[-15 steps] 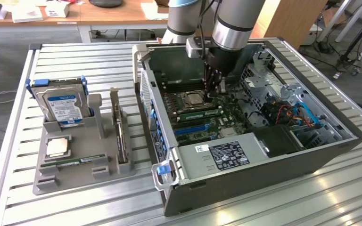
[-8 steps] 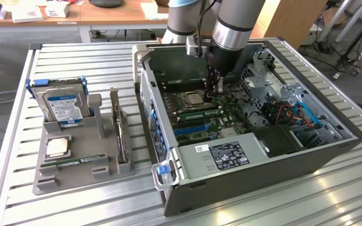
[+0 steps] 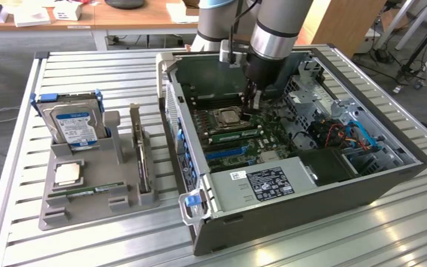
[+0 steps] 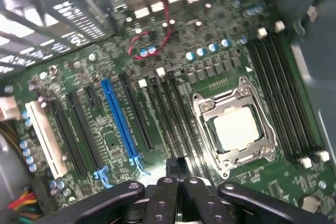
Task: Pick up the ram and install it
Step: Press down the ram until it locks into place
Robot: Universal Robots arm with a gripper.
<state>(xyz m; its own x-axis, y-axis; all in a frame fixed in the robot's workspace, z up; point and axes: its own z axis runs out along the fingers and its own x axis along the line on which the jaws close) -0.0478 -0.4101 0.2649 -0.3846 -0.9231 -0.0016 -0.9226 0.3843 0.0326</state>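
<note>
The ram [image 3: 87, 193], a narrow green stick, sits in the holder behind the empty front one of the grey tray [image 3: 58, 214] at the exterior view's left, far from the arm. My gripper [image 3: 253, 108] hangs inside the open computer case [image 3: 391, 183], low over the motherboard beside the processor socket [image 3: 228, 118]. In the wrist view the black fingertips of the gripper [image 4: 177, 182] stand shut together with no stick between them. They are over one end of the dark memory slots [image 4: 168, 114] beside the socket [image 4: 235, 129]. More empty slots [image 4: 286, 93] run along the socket's other side.
The tray also holds a blue-labelled hard drive [image 3: 73, 125], a square silver chip [image 3: 69, 173] and an upright card [image 3: 140, 153]. The case walls, the drive cage [image 3: 310, 89], the power supply [image 3: 269, 181] and red cables [image 4: 157, 35] crowd the gripper.
</note>
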